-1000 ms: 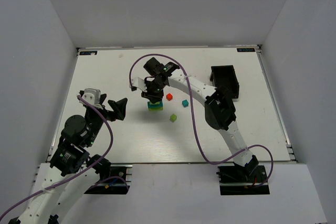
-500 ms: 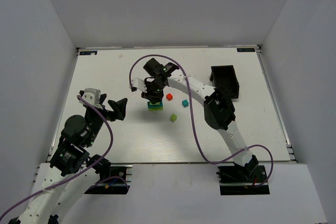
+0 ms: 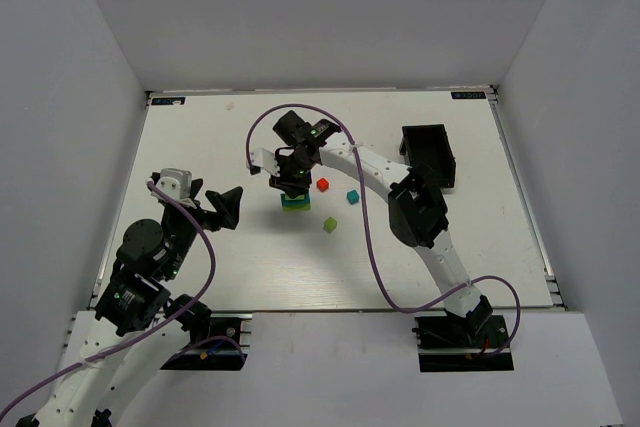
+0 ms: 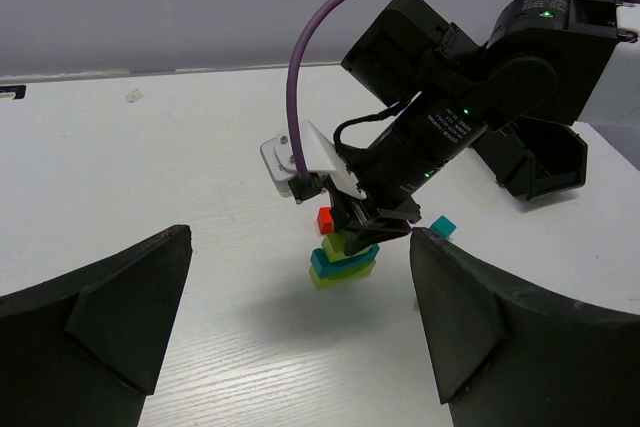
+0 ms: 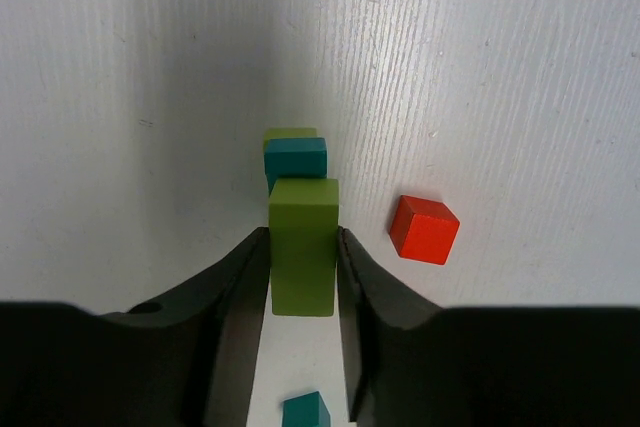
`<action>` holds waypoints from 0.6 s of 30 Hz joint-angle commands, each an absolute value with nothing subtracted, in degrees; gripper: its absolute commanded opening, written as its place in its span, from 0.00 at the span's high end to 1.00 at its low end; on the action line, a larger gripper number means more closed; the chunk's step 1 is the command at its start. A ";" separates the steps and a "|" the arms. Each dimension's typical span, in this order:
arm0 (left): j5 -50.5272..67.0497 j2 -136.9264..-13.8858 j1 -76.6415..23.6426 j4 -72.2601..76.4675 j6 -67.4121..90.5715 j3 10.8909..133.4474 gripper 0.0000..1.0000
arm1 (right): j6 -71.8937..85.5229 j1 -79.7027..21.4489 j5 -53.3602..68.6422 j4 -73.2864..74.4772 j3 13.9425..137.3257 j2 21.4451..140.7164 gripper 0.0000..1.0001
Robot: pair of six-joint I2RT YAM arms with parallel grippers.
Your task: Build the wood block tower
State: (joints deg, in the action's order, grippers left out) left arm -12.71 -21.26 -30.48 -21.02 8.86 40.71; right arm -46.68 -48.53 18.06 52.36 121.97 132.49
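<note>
The wood block tower (image 3: 294, 203) stands mid-table: a lime-green bar at the bottom, a teal bar (image 4: 342, 261) on it. My right gripper (image 5: 302, 265) is shut on a lime-green block (image 5: 302, 245) and holds it on top of the teal bar (image 5: 295, 159), directly over the tower. In the left wrist view the gripped block (image 4: 345, 244) rests on the stack. A loose red cube (image 5: 424, 229), a teal cube (image 3: 352, 197) and a small lime-green cube (image 3: 330, 224) lie to the tower's right. My left gripper (image 3: 226, 207) is open and empty, well left of the tower.
A black rectangular bin (image 3: 428, 155) stands at the right rear of the white table (image 3: 200, 137). The right arm's purple cable (image 3: 262, 122) arcs above the tower. White walls enclose the table on three sides.
</note>
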 commanded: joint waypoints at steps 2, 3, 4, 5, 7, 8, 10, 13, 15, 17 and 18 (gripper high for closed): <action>-12.66 -21.01 -30.15 -21.36 9.14 40.43 0.00 | -46.14 -49.04 18.02 51.77 121.29 132.98 0.57; -12.66 -21.01 -30.15 -21.36 9.14 40.43 0.00 | -46.23 -48.87 18.02 51.77 121.29 132.89 0.54; -12.66 -21.01 -30.15 -21.36 9.14 40.43 0.00 | -46.14 -48.87 18.02 51.94 121.46 132.98 0.52; -12.66 -21.01 -30.15 -21.36 9.14 40.43 0.00 | -46.23 -48.95 18.02 51.77 121.29 132.98 0.50; -12.66 -21.01 -30.15 -21.36 9.14 40.43 0.00 | -46.23 -48.87 17.93 51.77 121.20 132.98 0.41; -12.66 -21.01 -30.15 -21.36 9.14 40.43 0.00 | -46.23 -49.04 18.02 51.77 121.11 132.98 0.37; -12.66 -21.01 -30.15 -21.36 9.14 40.43 0.00 | -46.32 -48.95 18.02 51.59 121.03 132.98 0.26; -12.66 -21.01 -30.15 -21.36 9.14 40.43 0.00 | -46.23 -48.87 17.93 51.33 120.85 132.72 0.10; -12.66 -21.01 -30.15 -21.36 9.14 40.43 0.00 | -46.14 -48.95 18.11 51.41 120.59 132.36 0.10; -12.66 -21.01 -30.15 -21.36 9.14 40.43 0.00 | -46.14 -48.78 18.28 51.07 120.59 131.23 0.10; -12.66 -21.01 -30.15 -21.36 9.14 40.43 0.00 | -46.06 -48.78 18.37 51.06 120.32 130.79 0.10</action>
